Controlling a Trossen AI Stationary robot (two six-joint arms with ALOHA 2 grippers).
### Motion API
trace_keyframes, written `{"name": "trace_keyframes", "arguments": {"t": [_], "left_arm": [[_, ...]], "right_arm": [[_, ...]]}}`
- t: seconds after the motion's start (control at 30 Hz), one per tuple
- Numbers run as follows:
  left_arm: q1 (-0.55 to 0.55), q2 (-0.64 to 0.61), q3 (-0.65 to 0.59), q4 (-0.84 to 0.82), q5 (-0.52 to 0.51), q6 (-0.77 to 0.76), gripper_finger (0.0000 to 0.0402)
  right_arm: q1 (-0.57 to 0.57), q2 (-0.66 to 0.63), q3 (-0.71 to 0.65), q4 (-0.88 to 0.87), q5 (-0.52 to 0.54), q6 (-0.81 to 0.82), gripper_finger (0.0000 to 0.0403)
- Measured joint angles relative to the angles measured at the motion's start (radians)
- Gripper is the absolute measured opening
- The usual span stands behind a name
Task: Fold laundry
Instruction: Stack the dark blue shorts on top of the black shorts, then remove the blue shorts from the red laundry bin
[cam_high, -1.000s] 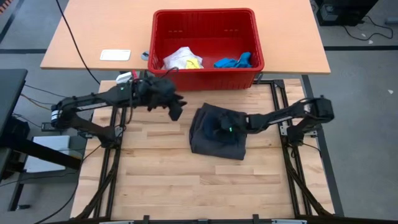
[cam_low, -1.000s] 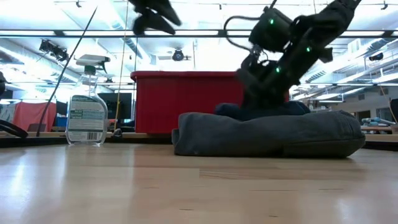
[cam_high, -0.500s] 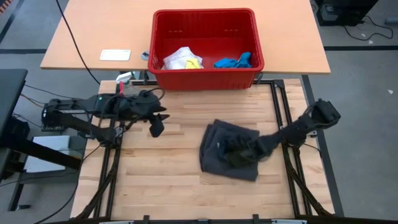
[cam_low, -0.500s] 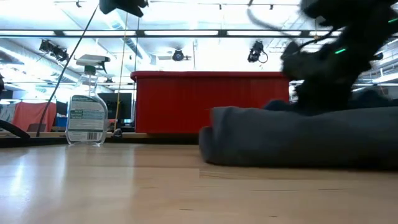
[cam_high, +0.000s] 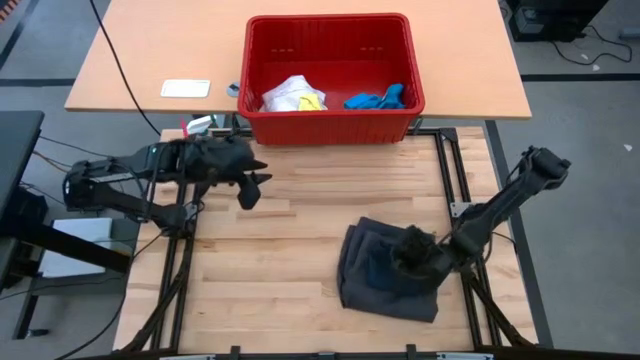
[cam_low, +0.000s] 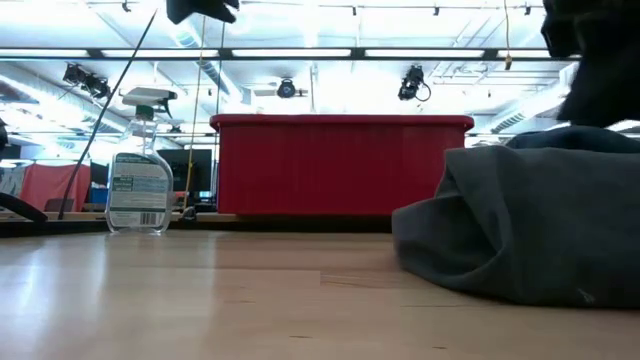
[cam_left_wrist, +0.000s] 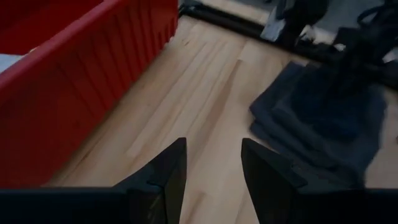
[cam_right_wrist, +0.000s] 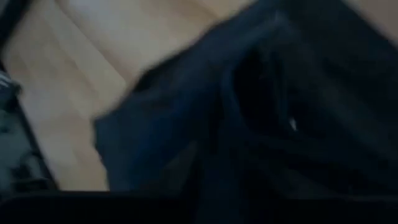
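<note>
The dark grey shorts (cam_high: 375, 280) lie as a folded pile on the near right part of the table, also seen in the low view (cam_low: 520, 235) and the left wrist view (cam_left_wrist: 317, 118). My right gripper (cam_high: 412, 252) sits low on top of the pile, and its wrist view shows mostly dark cloth (cam_right_wrist: 186, 124). My left gripper (cam_high: 250, 190) hovers open above the far left part of the table, fingers apart (cam_left_wrist: 211, 168), touching nothing. A yellow-white shirt (cam_high: 293, 95) and a bright blue piece (cam_high: 378, 98) lie in the red basket. I cannot pick out the navy piece.
The red basket (cam_high: 330, 20) stands at the table's far edge, on a separate tan table top; its wall shows in the low view (cam_low: 340, 165). A clear spray bottle (cam_low: 140, 180) stands at the far left. Bare wood spans the table's middle and near left.
My right gripper has travelled toward the near edge and to the right, and the shorts pile has slid along the table with it, from in front of the basket to the near right part. My left gripper has drawn back toward the left edge.
</note>
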Motion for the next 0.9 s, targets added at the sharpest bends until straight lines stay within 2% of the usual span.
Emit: {"name": "trace_keyframes", "arguments": {"t": [0.13,0.23,0.3,0.4,0.57,0.77,0.9], "left_arm": [[0.126,0.0,0.0,0.062,0.099,0.047,0.0155],[0.233,0.013,0.0,0.078,0.143,0.093,0.0155],[0.308,0.038,0.0,0.101,0.216,0.109,0.0155],[0.393,0.087,-0.001,0.131,0.275,0.133,0.0155],[0.496,0.172,-0.001,0.239,0.278,0.167,0.0155],[0.587,0.272,0.001,0.434,0.315,0.127,0.0155],[0.62,0.36,0.0,0.457,0.336,0.137,0.0155]], "right_arm": [[-0.063,-0.099,0.0,-0.09,0.001,-0.037,0.0127],[-0.144,-0.163,0.0,-0.068,0.022,-0.179,0.0126],[-0.216,-0.191,0.0,-0.01,0.014,-0.307,0.0126],[-0.349,-0.218,0.0,0.113,-0.064,-0.527,0.0126],[-0.585,-0.221,0.0,0.3,-0.214,-0.796,0.0126],[-0.893,-0.22,0.001,0.565,-0.356,-0.972,0.0126],[-1.07,-0.187,0.064,0.613,-0.462,-1.053,0.0126]]}}
